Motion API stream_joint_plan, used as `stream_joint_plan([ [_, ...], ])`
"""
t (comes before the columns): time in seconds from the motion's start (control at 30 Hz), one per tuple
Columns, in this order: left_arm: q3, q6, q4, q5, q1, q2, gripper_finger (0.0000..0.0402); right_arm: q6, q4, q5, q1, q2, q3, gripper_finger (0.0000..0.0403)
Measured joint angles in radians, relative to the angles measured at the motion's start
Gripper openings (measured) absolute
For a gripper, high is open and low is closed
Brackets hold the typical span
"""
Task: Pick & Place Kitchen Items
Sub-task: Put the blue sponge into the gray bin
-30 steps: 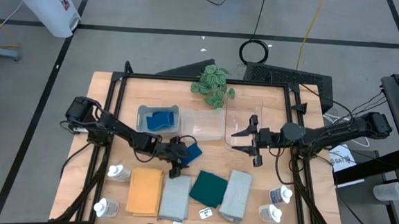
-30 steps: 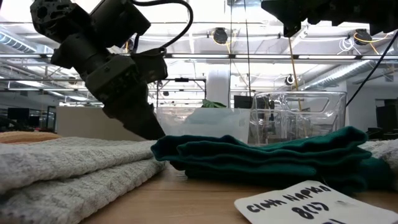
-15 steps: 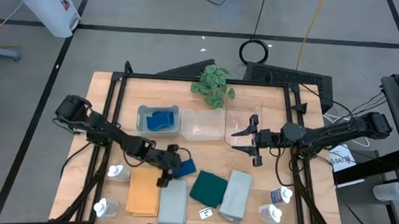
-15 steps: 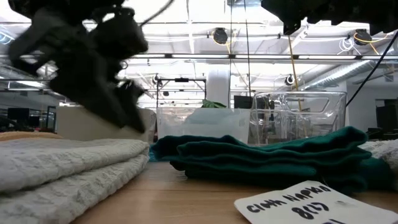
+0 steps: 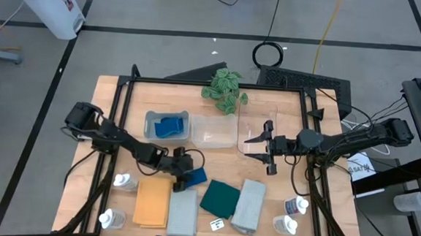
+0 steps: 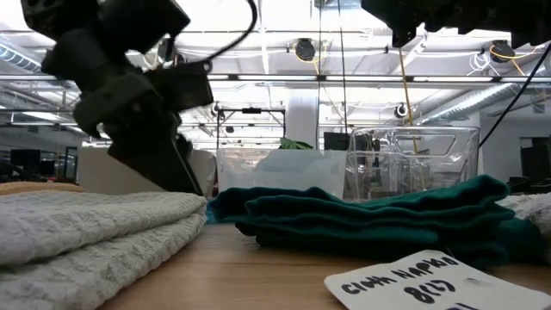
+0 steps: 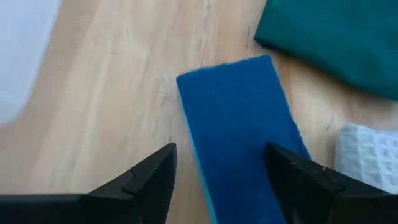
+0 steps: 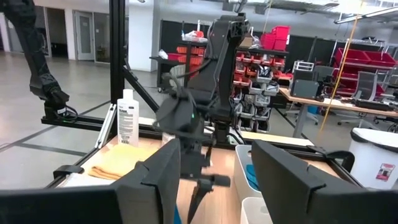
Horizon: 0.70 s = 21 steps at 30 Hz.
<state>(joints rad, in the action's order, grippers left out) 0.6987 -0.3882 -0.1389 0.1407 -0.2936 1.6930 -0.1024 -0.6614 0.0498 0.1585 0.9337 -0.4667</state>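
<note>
High view: left gripper (image 5: 183, 176) sits over a blue sponge (image 5: 194, 177) on the table (image 5: 270, 100), between the orange cloth (image 5: 153, 201) and green cloth (image 5: 221, 198). Right gripper (image 5: 261, 147) hangs by the clear bin (image 5: 258, 115), fingers apart, empty.

Low view: white tag (image 6: 409, 280) reads "Cloth Napkin", partly cut off.

Left wrist view: fingers spread — left one beside the sponge, right one over it, grip unclear.

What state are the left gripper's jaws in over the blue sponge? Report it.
Open. The left gripper has one jaw beside and the other over the blue sponge, which lies flat on the table; whether the jaws touch it, cannot tell.
</note>
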Motion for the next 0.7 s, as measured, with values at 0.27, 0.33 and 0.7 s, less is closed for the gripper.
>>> stream_joint_plan([
  [0.27, 0.004, -0.033, -0.027, -0.066, 0.046, 0.059, 0.0246, 0.0, -0.008, 0.0, 0.0, 0.0, 0.0, 0.0171],
  [0.33, 0.004, -0.033, -0.025, -0.068, 0.05, 0.059, 0.0246, -0.006, -0.008, 0.0, 0.0, 0.0, 0.0, 0.0171],
  [0.7, 0.003, -0.005, -0.001, -0.043, 0.051, 0.061, 0.014, -0.015, -0.007, 0.0, 0.0, 0.0, 0.0, 0.0171],
])
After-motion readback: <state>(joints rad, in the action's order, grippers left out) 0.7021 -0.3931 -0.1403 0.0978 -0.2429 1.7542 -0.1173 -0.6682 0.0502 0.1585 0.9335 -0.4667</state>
